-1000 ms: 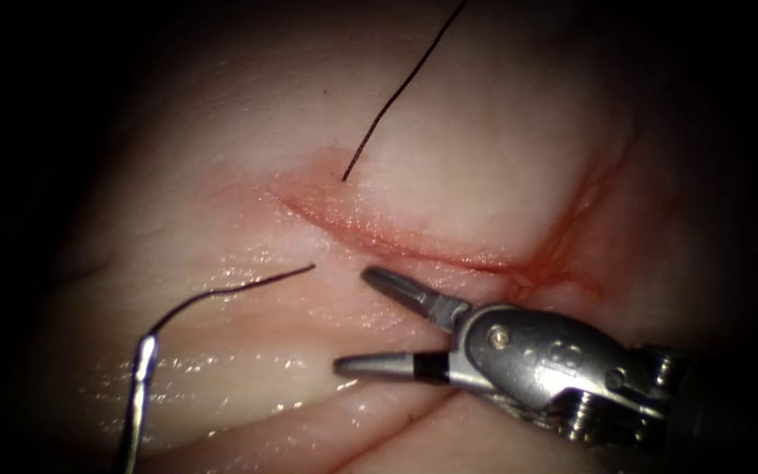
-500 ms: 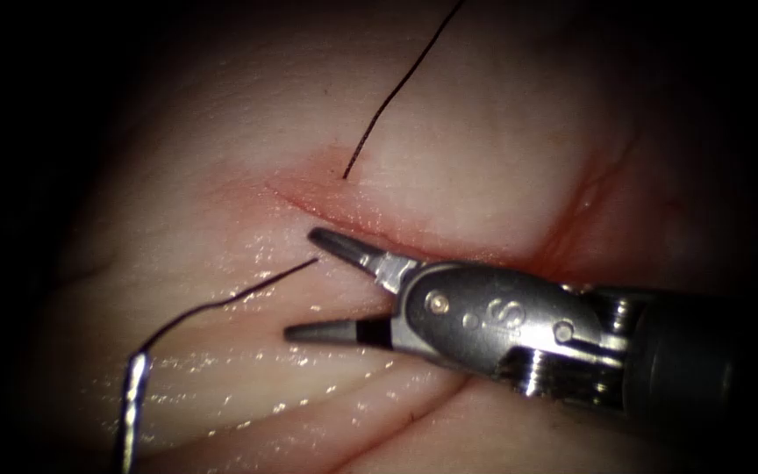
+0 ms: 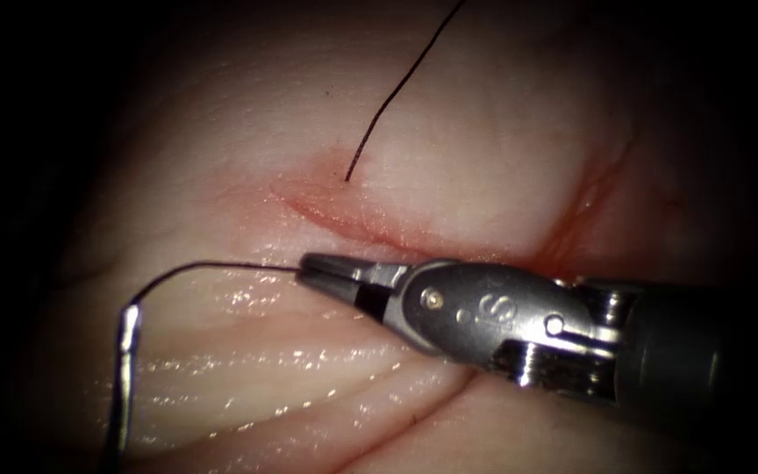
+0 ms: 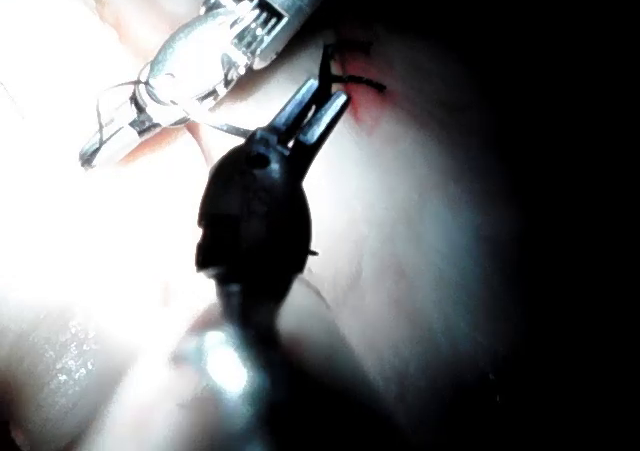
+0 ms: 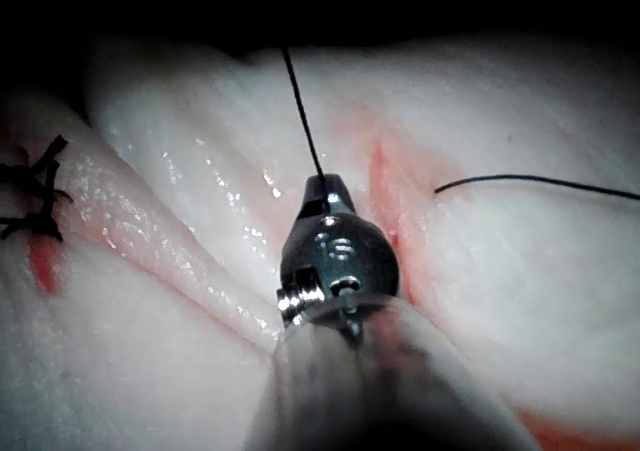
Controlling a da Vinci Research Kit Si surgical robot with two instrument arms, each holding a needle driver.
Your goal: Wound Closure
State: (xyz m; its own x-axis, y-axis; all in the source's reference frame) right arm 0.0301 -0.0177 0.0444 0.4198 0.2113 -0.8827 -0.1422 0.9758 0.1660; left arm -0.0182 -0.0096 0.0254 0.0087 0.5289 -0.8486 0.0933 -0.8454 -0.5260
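Note:
My right tool (image 3: 309,268) reaches in from the right and lies low over the tissue (image 3: 484,132). Its jaws are shut on the dark thread (image 3: 212,265) at the spot just left of the cut (image 3: 379,233) where the thread meets the surface. From there the thread arcs left to the back end of the shiny needle (image 3: 125,377), which lies outside the tissue on the left, held in my left tool's jaws. A second strand (image 3: 396,88) enters the tissue right of the cut. My left tool (image 4: 318,111) is shut beside a knotted stitch (image 4: 350,76).
Red fluid (image 3: 563,237) stains the right end of the cut. The knotted stitch (image 5: 30,191) has short dark ends and sits away from the right tool (image 5: 325,183). Wet folds of tissue run below the right tool's shaft.
The right tool moved left and up towards the cut with its jaws wide open, then closed them on the thread. The thread's arc and the needle's back end rose slightly.

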